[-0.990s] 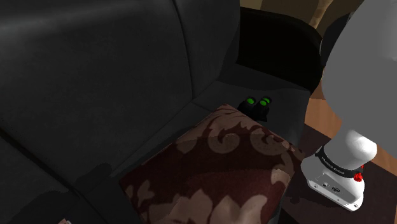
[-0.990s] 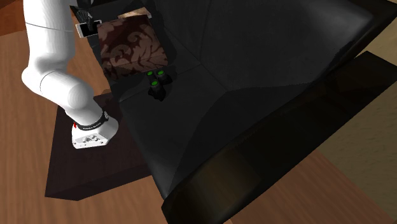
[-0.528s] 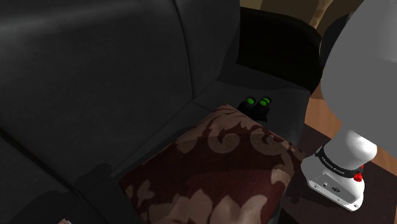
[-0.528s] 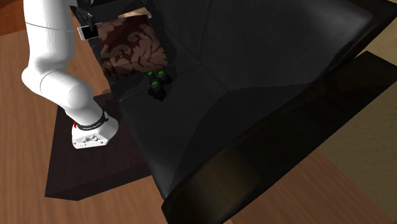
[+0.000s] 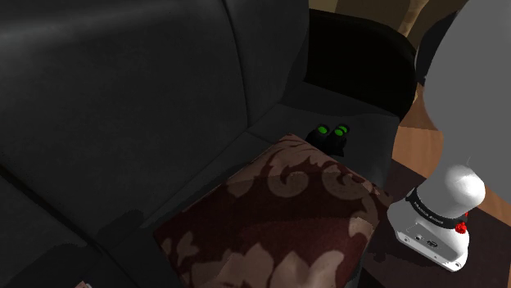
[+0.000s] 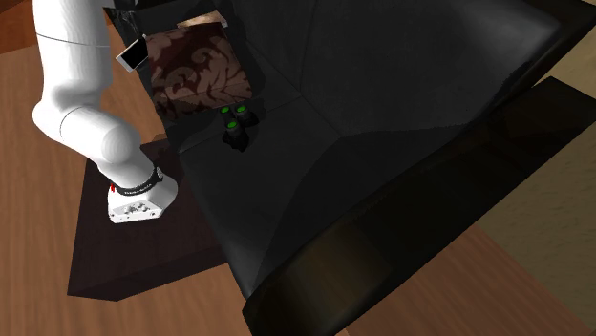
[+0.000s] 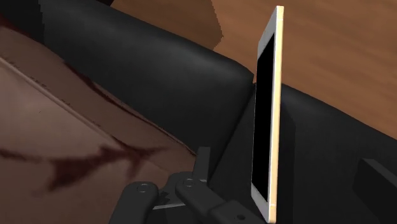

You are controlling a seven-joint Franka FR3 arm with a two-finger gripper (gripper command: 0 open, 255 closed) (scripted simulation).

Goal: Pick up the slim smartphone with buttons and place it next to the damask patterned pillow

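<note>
Across the shoulder view, a black sofa [image 5: 147,98] takes up most of the frame, its seat and back very dark. A dark red pillow [image 5: 278,213] with a pale scrolling pattern lies on the seat toward the lower middle. Just past the pillow's far corner sits a small black object with two green spots [image 5: 332,135], close to the sofa's armrest. At the lower right, the white arm [image 5: 458,184] rises from its base on the dark stand [image 5: 385,266]. A strip of wooden floor [image 5: 418,143] shows between the stand and the sofa.

From the second exterior view, the arm stands at the left and reaches up to the top edge. The phone [image 6: 132,54] is a thin slab with a black screen and a pale rim. It is tilted and sits just beside the pillow's left edge in this view, close against the arm's white link. I cannot tell whether it rests on anything. The green-spotted object lies on the seat just below the pillow.

Looking along the gripper [image 7: 289,167] in the wrist view, the two black fingers [image 7: 202,167] stand wide apart. The phone is upright on edge between them, with a black screen and a cream rim. It is nearer to one finger, and neither finger is pressed on it. The pillow lies to one side, and the sofa's front edge and the floor are beyond the phone.
</note>
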